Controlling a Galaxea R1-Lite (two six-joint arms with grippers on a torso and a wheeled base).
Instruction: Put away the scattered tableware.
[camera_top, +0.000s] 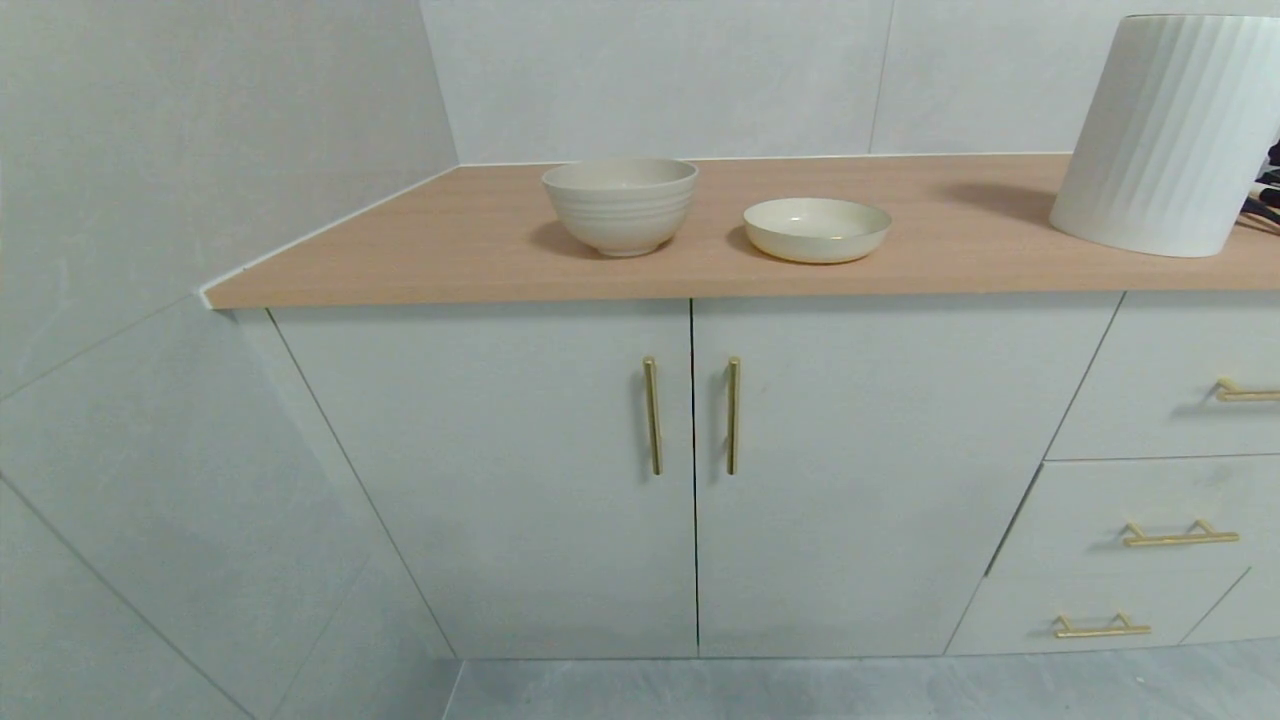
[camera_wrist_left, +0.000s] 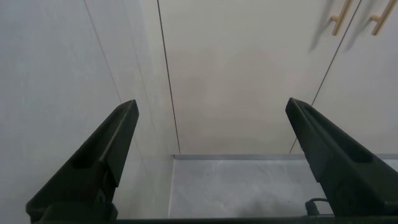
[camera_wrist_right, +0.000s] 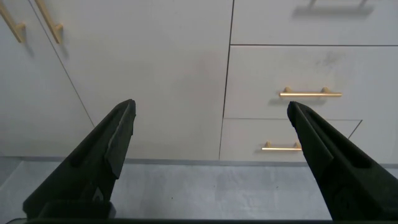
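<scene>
Head view gives us the ribbed bowl (camera_top: 620, 205) and shallow dish (camera_top: 817, 229) on the counter (camera_top: 450, 250), over shut cabinet doors (camera_top: 500, 470). Left wrist view: our left pincer (camera_wrist_left: 210, 104) is wide open and empty, both pieces well above it. Right wrist view: right pincer (camera_wrist_right: 210, 104) equally wide, empty, facing drawers (camera_wrist_right: 292, 68); we fear smooth rims slipping from thin fingers (camera_wrist_right: 99, 155).

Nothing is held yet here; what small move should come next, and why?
Probably lift the left gripper toward the left door handle: the cabinet doors are shut, the bowl and shallow dish sit on the counter, and the right gripper is likewise open, empty and low.
</scene>
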